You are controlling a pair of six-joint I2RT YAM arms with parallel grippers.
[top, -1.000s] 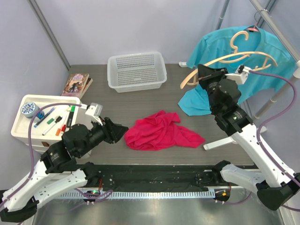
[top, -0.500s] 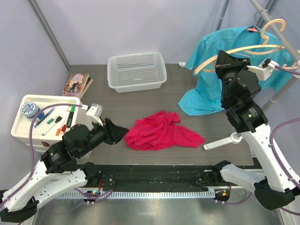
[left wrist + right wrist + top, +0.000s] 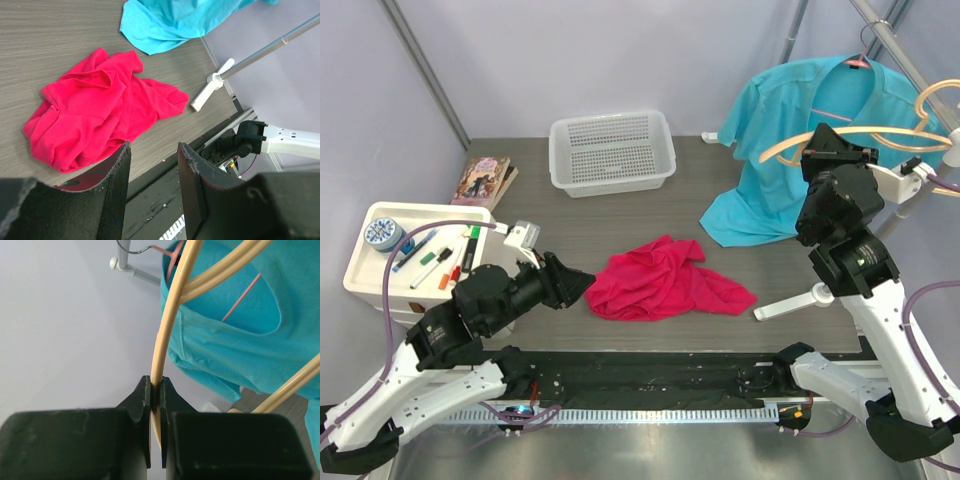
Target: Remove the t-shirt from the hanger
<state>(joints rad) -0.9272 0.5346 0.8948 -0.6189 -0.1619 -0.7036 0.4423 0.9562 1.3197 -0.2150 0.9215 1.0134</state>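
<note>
holding the bare wooden hanger (image 3: 167,322) pinched between the pressed-in jaws of my right gripper (image 3: 155,390), i have it raised beside the teal shirt (image 3: 790,110) on the rack. the red t-shirt (image 3: 665,280) lies crumpled in the middle of the table (image 3: 570,225), apart from the hanger, so i judge the removal done. my left gripper (image 3: 152,155) hovers near the t-shirt, jaws part-spread and empty. next i need a spot to park the hanger without snagging the teal shirt.
</note>
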